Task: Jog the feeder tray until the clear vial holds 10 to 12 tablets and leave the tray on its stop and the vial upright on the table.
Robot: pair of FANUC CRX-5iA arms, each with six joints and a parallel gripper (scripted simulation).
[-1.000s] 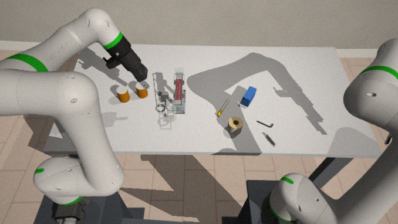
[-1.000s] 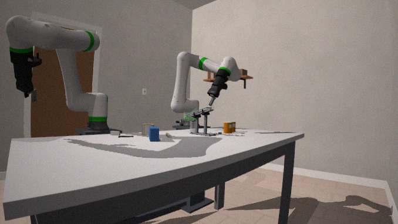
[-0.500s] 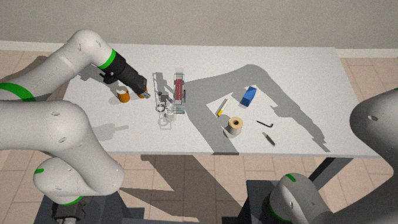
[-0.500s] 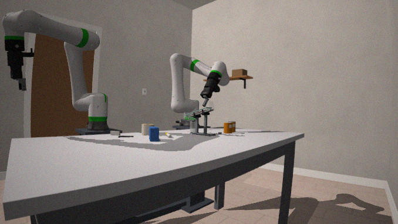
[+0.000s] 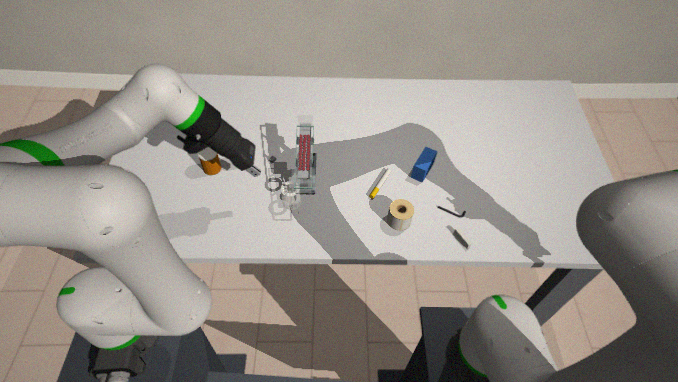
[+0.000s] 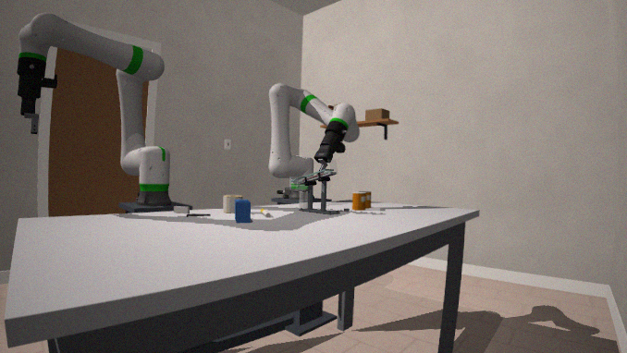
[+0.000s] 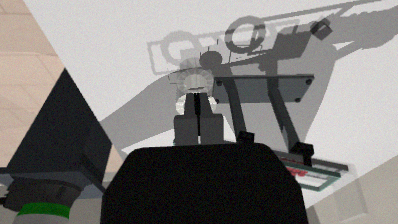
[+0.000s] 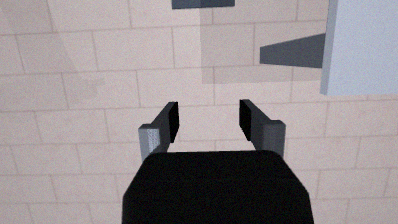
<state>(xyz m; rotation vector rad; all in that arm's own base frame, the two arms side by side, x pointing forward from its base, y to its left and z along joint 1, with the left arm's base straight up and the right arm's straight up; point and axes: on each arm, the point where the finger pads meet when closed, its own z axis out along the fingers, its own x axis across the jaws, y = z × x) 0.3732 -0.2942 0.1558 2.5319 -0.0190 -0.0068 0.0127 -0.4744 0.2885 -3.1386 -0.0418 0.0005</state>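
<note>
Top view: one tray (image 5: 305, 176) (image 6: 315, 176) (image 7: 320, 186) holds red tablets (image 5: 304, 152) (image 7: 298, 172), too small to count; one clear vial (image 5: 289, 198) (image 6: 303, 199) (image 7: 195, 80) stands near its lower end, hard to make out, its contents unreadable. One amber bottle (image 5: 211, 164) shows, plus one blue block (image 5: 424, 164) (image 6: 242, 211), one roll (image 5: 401, 215) (image 6: 232, 204) and one marker (image 5: 380, 183) (image 6: 265, 213); the right gripper (image 6: 34, 127) (image 8: 208, 113) is cut off. Exterior view: two bottles (image 6: 359, 200), one partly hidden; the vial is upright on the surface (image 6: 259, 245), and the left gripper (image 5: 256, 172) (image 6: 323, 167) (image 7: 197, 106) is close to the tray's high end. Left wrist view: its jaws are clenched on nothing, overlapping the vial; much of the tray is hidden. Right wrist view: two jaws, released and apart, over floor.

The left pincer (image 5: 256, 172) (image 6: 323, 168) (image 7: 197, 106) has moved nearer the tray (image 5: 305, 154) (image 6: 316, 176) (image 7: 327, 185); the right arm (image 5: 635, 225) (image 6: 92, 42) shifted.
</note>
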